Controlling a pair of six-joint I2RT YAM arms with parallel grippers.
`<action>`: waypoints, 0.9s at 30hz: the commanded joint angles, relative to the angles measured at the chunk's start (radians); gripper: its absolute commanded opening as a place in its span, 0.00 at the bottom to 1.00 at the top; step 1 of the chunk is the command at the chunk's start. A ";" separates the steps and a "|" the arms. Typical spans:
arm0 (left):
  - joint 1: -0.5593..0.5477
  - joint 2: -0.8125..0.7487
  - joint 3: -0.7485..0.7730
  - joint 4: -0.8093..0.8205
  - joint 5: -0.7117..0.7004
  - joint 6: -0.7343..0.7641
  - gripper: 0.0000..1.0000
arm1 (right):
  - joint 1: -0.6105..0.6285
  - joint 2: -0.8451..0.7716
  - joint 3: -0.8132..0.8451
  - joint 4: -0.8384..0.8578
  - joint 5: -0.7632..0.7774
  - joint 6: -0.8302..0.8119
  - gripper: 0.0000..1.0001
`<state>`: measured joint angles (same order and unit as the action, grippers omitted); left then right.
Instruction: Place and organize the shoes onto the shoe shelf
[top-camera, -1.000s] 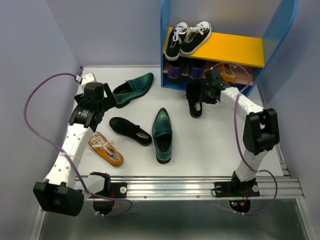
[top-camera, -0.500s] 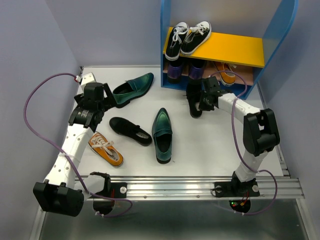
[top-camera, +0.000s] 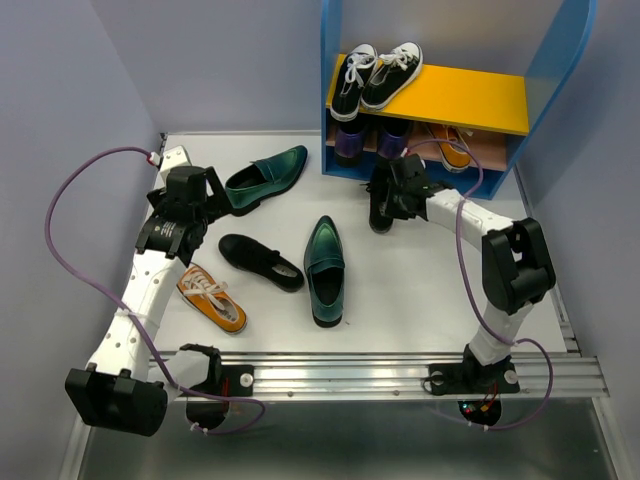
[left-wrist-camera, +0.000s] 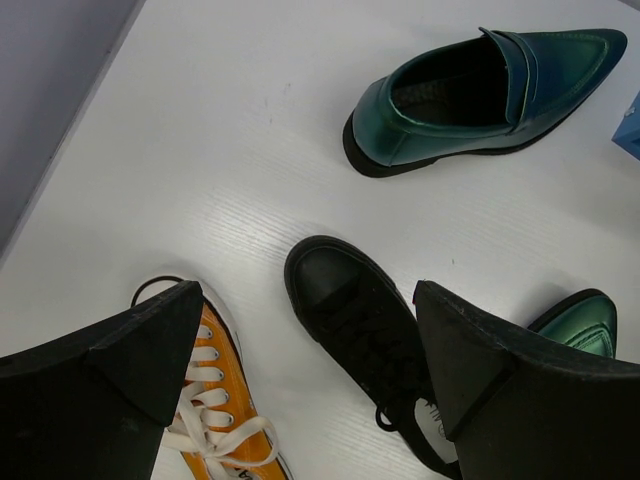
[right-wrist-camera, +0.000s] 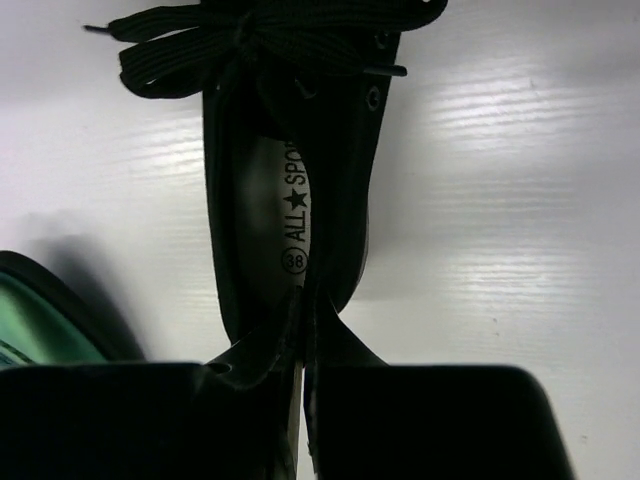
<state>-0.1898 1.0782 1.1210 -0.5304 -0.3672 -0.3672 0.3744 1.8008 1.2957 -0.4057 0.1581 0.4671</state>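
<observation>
Only one orange sneaker (top-camera: 452, 146) is on the shoe shelf (top-camera: 334, 95). My right end effector (right-wrist-camera: 303, 352) grips a black shoe (right-wrist-camera: 285, 190), left end effector (left-wrist-camera: 305, 335) wide open; four more loose.

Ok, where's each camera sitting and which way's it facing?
Top external: above, behind left arm and right arm, both showing, looking down on table, shoe shelf.
Left wrist: above the open left claw, facing down at orange sneaker and black shoe.
Right wrist: behind the shut right claw pinching a second black shoe.
Shared: orange sneaker, top and left wrist.
</observation>
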 joint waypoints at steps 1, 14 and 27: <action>-0.002 -0.031 0.031 -0.006 -0.024 0.010 0.99 | 0.020 -0.052 0.017 0.260 0.026 0.021 0.01; -0.003 -0.037 0.031 -0.019 -0.039 0.008 0.99 | 0.047 -0.014 0.033 0.481 0.026 -0.044 0.01; -0.002 -0.035 0.056 -0.042 -0.050 0.014 0.99 | 0.057 0.103 0.119 0.557 0.162 0.321 0.01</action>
<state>-0.1898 1.0676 1.1259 -0.5549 -0.3794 -0.3668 0.4271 1.8809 1.3380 -0.0353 0.2535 0.6247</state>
